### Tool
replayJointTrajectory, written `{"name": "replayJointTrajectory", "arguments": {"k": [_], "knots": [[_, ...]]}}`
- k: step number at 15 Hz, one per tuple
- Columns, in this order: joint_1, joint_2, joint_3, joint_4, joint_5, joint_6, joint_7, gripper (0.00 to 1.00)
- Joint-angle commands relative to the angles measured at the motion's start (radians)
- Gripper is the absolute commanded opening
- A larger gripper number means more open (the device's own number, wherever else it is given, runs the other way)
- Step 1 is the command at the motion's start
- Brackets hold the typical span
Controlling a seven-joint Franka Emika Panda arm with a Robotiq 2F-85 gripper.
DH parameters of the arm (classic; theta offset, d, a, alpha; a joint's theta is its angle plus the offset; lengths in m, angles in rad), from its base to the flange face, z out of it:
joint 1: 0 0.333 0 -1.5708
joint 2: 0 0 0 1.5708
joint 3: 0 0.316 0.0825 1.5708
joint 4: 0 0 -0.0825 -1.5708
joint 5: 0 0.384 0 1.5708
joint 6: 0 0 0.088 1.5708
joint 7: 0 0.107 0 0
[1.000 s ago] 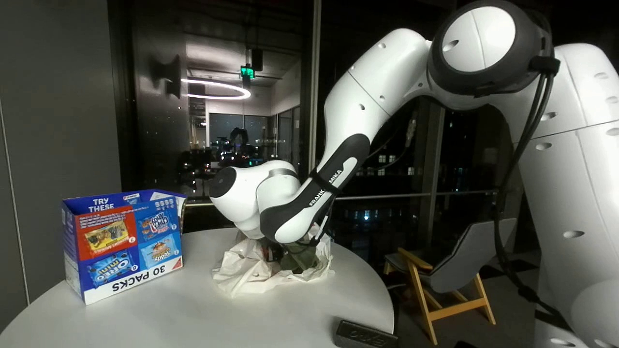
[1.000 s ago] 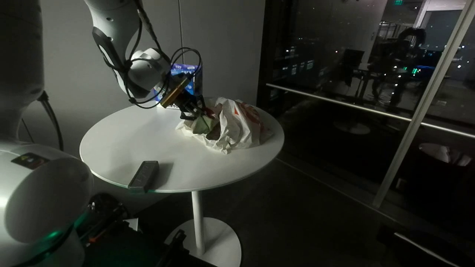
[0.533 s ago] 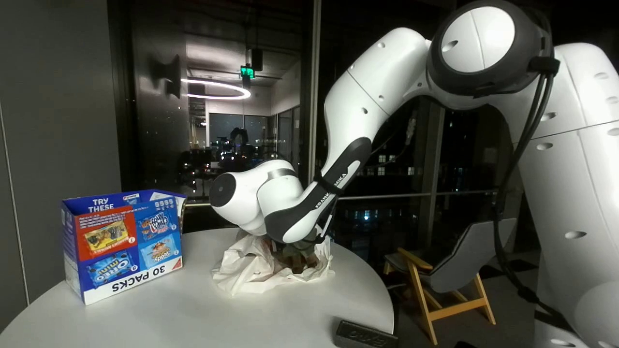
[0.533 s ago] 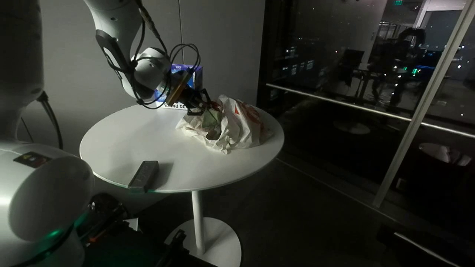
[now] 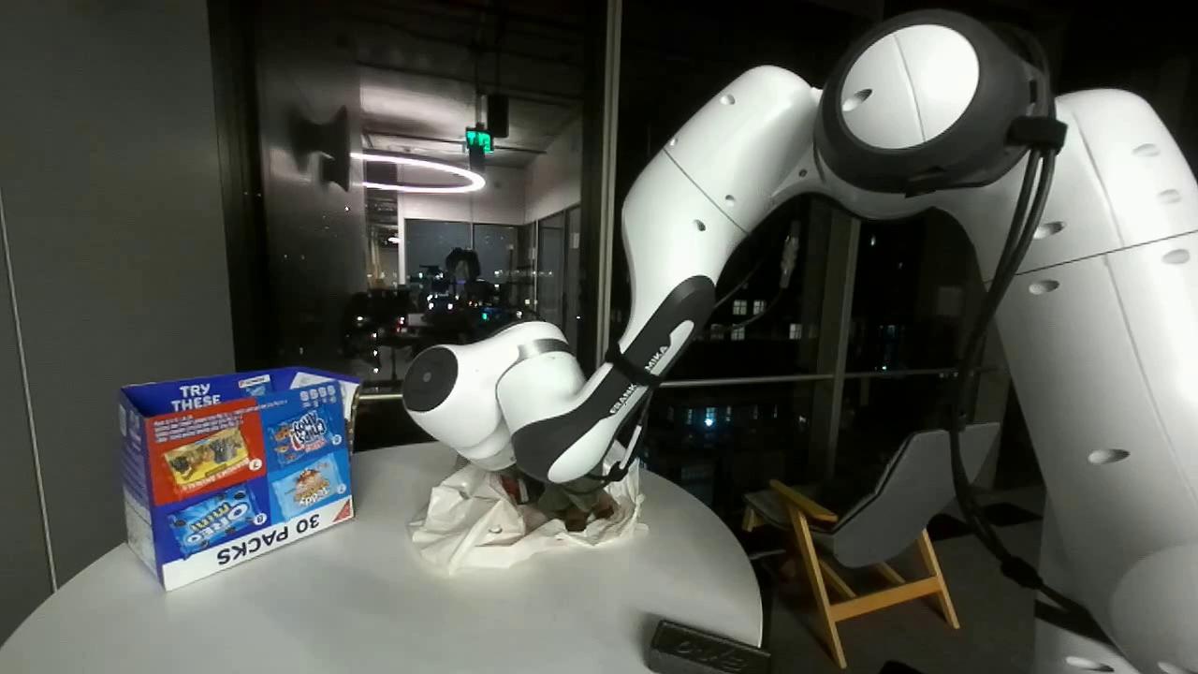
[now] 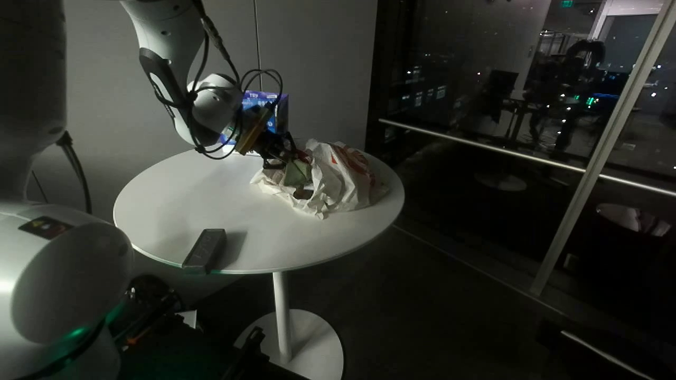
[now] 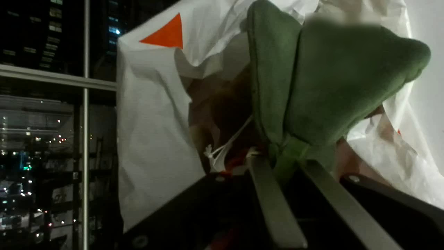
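My gripper (image 7: pixel 279 161) has its fingers close together around the narrow green stem of a soft green plush piece (image 7: pixel 333 83) with leaf-like flaps. The piece stands out of the mouth of a crumpled white bag (image 7: pixel 149 118) with orange-red print. In an exterior view the gripper (image 6: pixel 280 157) reaches the bag (image 6: pixel 343 182) from the left, with the green piece (image 6: pixel 297 173) at its tips. In an exterior view the arm hides the gripper, and the green piece (image 5: pixel 562 499) shows below it by the bag (image 5: pixel 468 524). Dark brown and red contents in the bag are partly hidden.
A blue snack box (image 5: pixel 248 477) stands on the round white table (image 5: pixel 374 608); it is partly behind the wrist in an exterior view (image 6: pixel 264 111). A dark eraser-like block (image 5: pixel 708 648) lies at the table edge. A chair (image 5: pixel 870 505) stands beyond the table.
The gripper and the green piece rose toward the bag, then sank slightly back. The piece moved along with the gripper, and the bag's top shifted a little. The box and block stayed still.
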Motion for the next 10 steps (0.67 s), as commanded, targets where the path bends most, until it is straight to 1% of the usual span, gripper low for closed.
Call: {"name": "replayJointTrajectory", "arguments": {"k": [1, 5, 6, 7, 9, 10], "knots": [[0.003, 0.001, 0.000, 0.012, -0.003, 0.004, -0.002, 0.09], [-0.004, 0.003, -0.001, 0.009, 0.009, 0.006, -0.029, 0.09], [-0.007, 0.002, -0.001, 0.008, 0.019, 0.012, -0.029, 0.41], [-0.011, -0.001, 0.000, 0.004, 0.025, 0.020, -0.035, 0.42], [-0.016, -0.011, 0.003, -0.005, 0.049, 0.029, -0.054, 0.55], [-0.018, -0.017, 0.004, -0.010, 0.063, 0.030, -0.063, 0.64]]}}
